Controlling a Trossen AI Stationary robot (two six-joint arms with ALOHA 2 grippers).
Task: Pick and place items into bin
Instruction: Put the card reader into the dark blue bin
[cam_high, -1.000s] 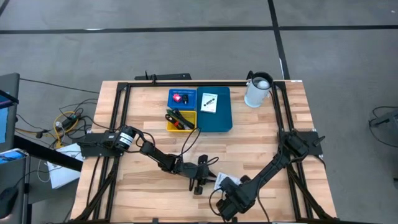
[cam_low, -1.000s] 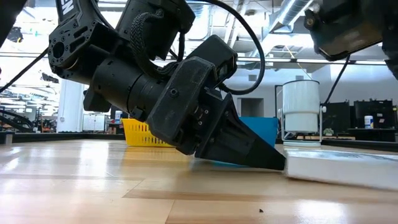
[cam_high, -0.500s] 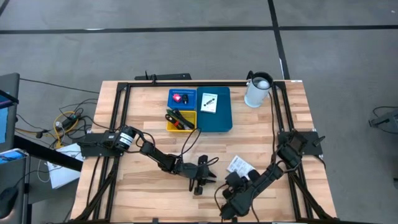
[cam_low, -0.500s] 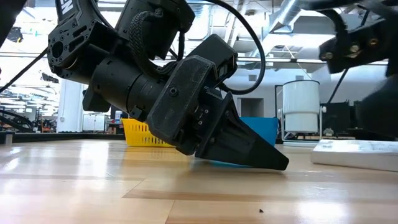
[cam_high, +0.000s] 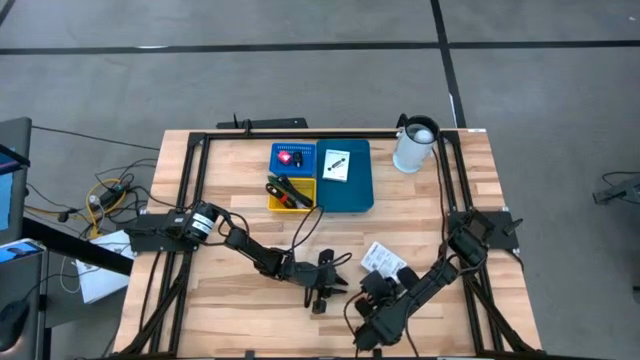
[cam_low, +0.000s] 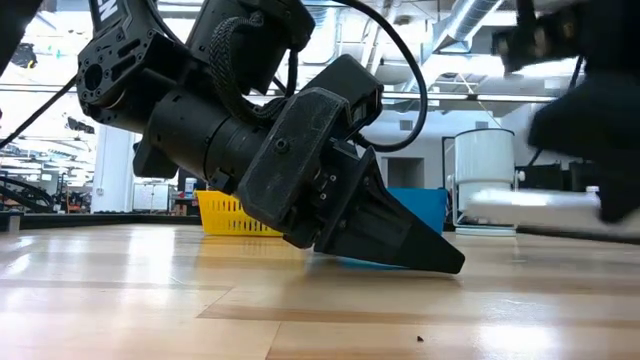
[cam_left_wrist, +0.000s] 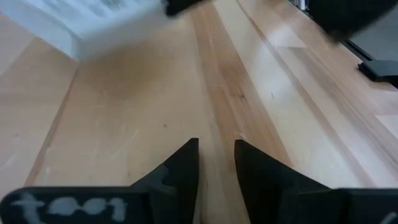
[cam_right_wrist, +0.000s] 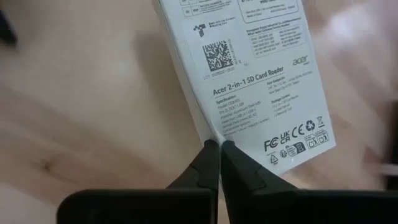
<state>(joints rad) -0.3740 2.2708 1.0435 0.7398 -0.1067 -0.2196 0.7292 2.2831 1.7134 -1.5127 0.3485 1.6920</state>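
Right hand (cam_right_wrist: 219, 144) is clamped on a white card-reader box (cam_right_wrist: 249, 81) lifted above the bench (cam_high: 420, 215); left hand (cam_left_wrist: 216, 149) rests on the bench, fingers slightly apart.

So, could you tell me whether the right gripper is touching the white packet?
Touching: the right wrist view shows the right gripper pinching the white packet's edge.

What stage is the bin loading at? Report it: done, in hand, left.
Done: a red-pink piece, a white printed card and green and black pen-like tools lie in the blue and yellow bin.

In hand: the right gripper is shut on the edge of a white printed card-reader packet, carried above the wooden table.

Left: that packet must go into the bin. The left gripper rests on the table, holding nothing.
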